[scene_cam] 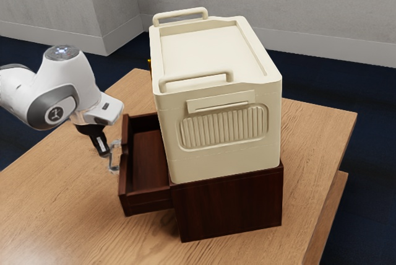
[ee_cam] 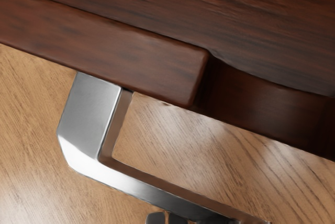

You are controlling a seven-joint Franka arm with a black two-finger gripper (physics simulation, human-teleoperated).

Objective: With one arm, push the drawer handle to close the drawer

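Pushing off-centre could let the gripper, its 2 fingertips drawn in narrow at the handle, slip along the smooth metal; the handle sits left of centre in the exterior frame, on the pulled-out drawer. A skewed push might jam the drawer, and a hard one might shift the cabinet and the cream bin on it. Bare bench spreads across the lower left, giving working room; beyond the cabinet, the far edge runs to the upper right.
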